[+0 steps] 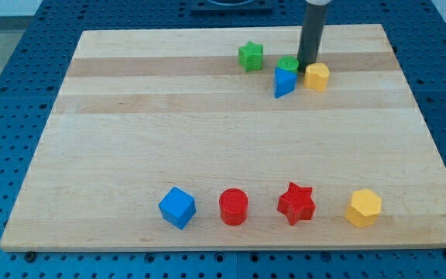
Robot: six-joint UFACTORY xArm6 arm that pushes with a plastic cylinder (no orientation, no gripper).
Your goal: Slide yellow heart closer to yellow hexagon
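The yellow heart point(317, 77) sits near the board's top edge, right of centre, with my tip point(308, 65) touching its upper left side; the rod is a plain stick with no jaws to spread or press. Just left lie a blue triangle point(283, 82) and a green block point(288, 63), its shape partly hidden. A green star point(250, 56) stands further left. The yellow hexagon point(363, 208) rests well apart, near the bottom right corner, beside a red star point(296, 204), red cylinder point(233, 207) and blue cube point(177, 208) on the wooden board point(130, 124).

Eight blocks: two yellow, the heart point(317, 77) and the hexagon point(363, 208); two blue, two green, two red.
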